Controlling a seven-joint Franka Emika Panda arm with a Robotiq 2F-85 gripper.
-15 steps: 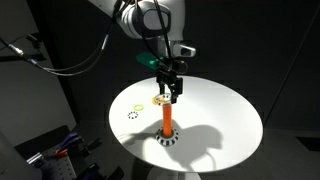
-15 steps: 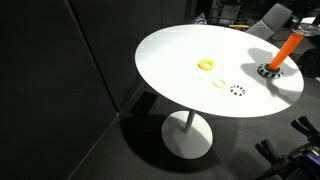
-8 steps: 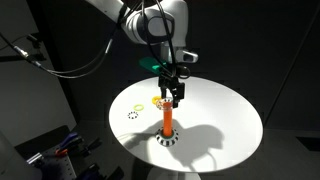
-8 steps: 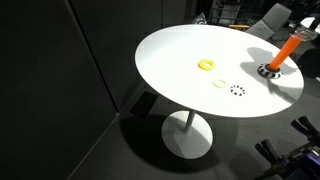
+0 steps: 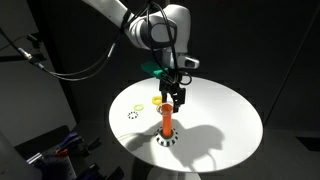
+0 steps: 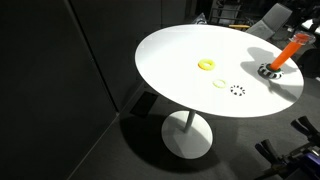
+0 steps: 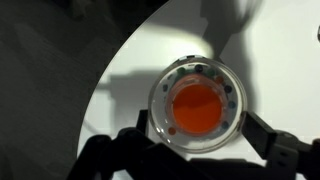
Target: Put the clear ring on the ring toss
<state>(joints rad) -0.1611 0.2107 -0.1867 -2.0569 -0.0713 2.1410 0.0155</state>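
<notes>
Darkness surrounds a round white worktop (image 5: 225,115). We see the gripper (image 5: 174,102) hanging just above the peg (image 5: 168,122); its jaws are clamped on something. A clear ring (image 5: 132,113) is held in the jaws, around the top of the peg. We fear the jaws clipping and toppling the peg, or the thin ring slipping when pinched.

Ring toss (image 5: 167,122) orange, base (image 5: 167,140) black-white; clear ring (image 6: 237,90) dark-speckled; table (image 6: 180,50) white.
</notes>
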